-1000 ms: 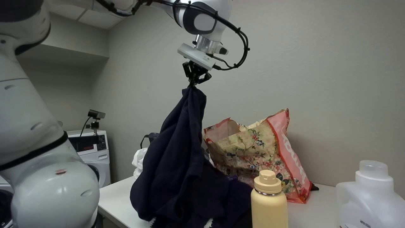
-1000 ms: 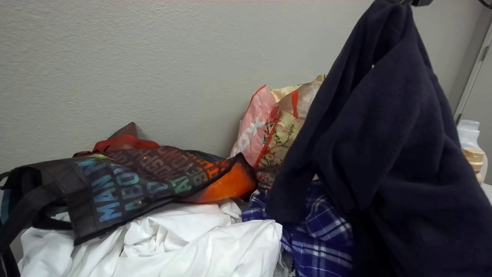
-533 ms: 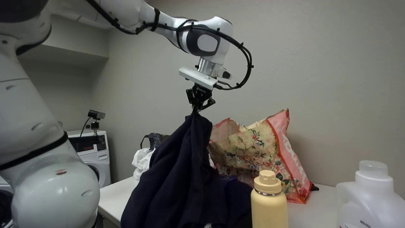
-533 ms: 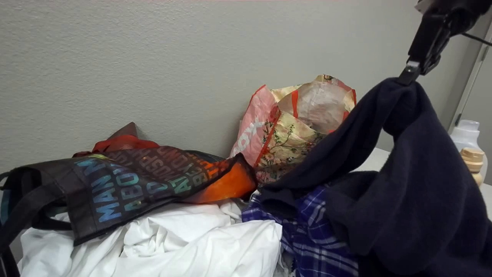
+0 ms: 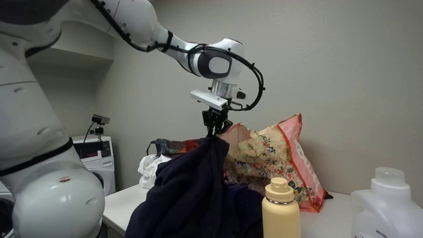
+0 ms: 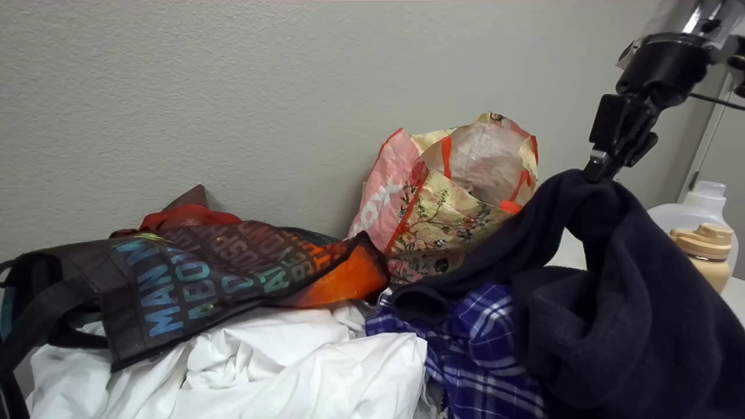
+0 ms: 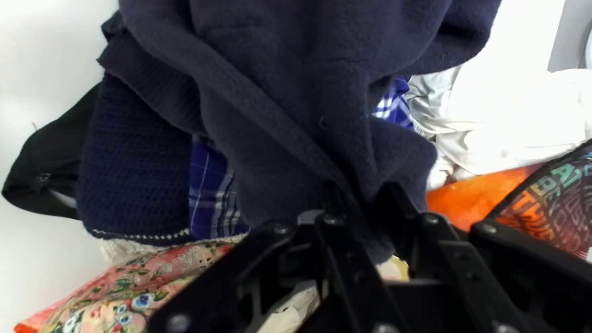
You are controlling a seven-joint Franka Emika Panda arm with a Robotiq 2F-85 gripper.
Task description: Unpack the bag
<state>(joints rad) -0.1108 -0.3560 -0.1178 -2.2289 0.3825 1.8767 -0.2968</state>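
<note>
The bag [image 5: 264,155], cream floral with pink-red edges, stands open and slumped on the table near the wall. It shows in both exterior views [image 6: 436,227], and part of it is at the lower left of the wrist view [image 7: 125,296]. My gripper [image 5: 213,135] is opening on a dark navy garment [image 5: 191,195], pinching its top fold, in front of the bag. The garment hangs in a peak below the fingers [image 6: 602,171], its lower part heaped on the table. In the wrist view the garment [image 7: 286,106] runs between the fingers [image 7: 360,199]. The bag's inside is mostly hidden.
A tan bottle [image 5: 281,215] stands close to the garment, and a translucent jug [image 5: 383,205] stands farther along the table [image 5: 120,206]. A blue plaid cloth [image 6: 489,366], white cloth [image 6: 279,366] and a dark printed bag [image 6: 233,279] lie alongside the garment.
My gripper has come down a good way with the navy garment, which now sags and piles lower on the table. More of the floral bag and dark printed bag shows behind it.
</note>
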